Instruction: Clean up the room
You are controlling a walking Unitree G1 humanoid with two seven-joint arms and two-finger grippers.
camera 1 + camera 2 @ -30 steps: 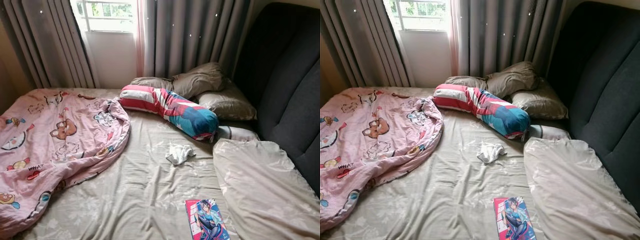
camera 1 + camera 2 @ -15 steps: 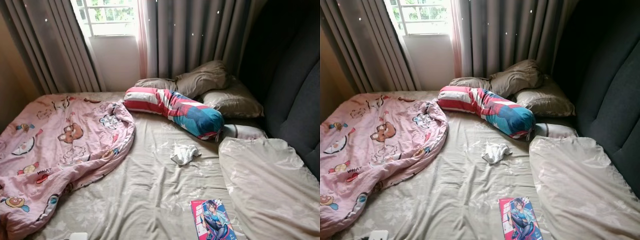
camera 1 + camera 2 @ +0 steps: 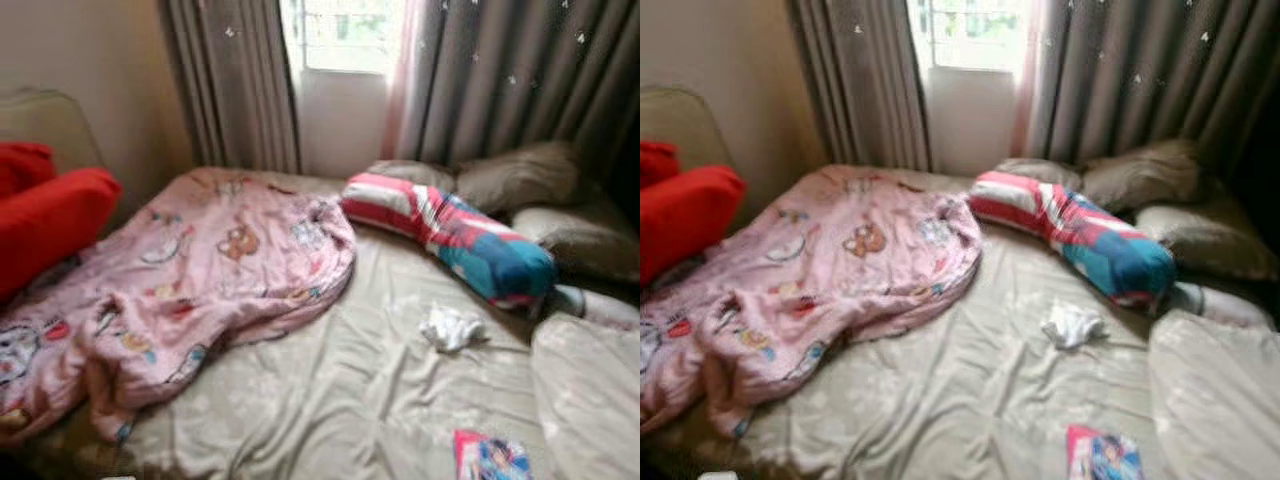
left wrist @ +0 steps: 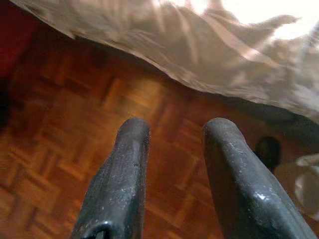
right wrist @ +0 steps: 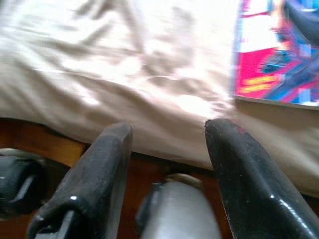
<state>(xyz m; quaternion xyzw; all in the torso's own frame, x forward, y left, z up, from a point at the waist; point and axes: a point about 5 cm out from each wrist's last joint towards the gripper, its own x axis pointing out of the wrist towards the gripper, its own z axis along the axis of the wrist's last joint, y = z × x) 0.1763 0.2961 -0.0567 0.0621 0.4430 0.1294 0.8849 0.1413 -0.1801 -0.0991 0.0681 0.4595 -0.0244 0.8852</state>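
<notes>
Bed (image 3: pixel 330 400): a wide bed under a creased beige sheet, seen from its side; the head views are somewhat blurred.
Pink blanket (image 3: pixel 200 270): a cartoon-print blanket, bunched up over the left half of the bed.
Bolster (image 3: pixel 450 235): a long striped red, white and blue bolster lying slantwise near the head of the bed, right of the blanket.
White cloth (image 3: pixel 450 328): a small crumpled cloth on the sheet, just in front of the bolster.
Magazine (image 3: pixel 490 458): a bright pink and blue cover lying flat on the sheet at the near edge, right of centre.
Pillows (image 3: pixel 520 180): beige pillows heaped behind the bolster, below the grey curtains (image 3: pixel 520 80).
Red cushion (image 3: pixel 45 215): at the far left, beside the bed.
Left hand (image 4: pixel 172 144): fingers parted and holding nothing, hanging over the wooden parquet floor (image 4: pixel 65 149) beside the bed's hanging sheet edge.
Right hand (image 5: pixel 167 134): fingers spread apart and empty, low by the near edge of the bed, with the magazine on the sheet just beyond it.
</notes>
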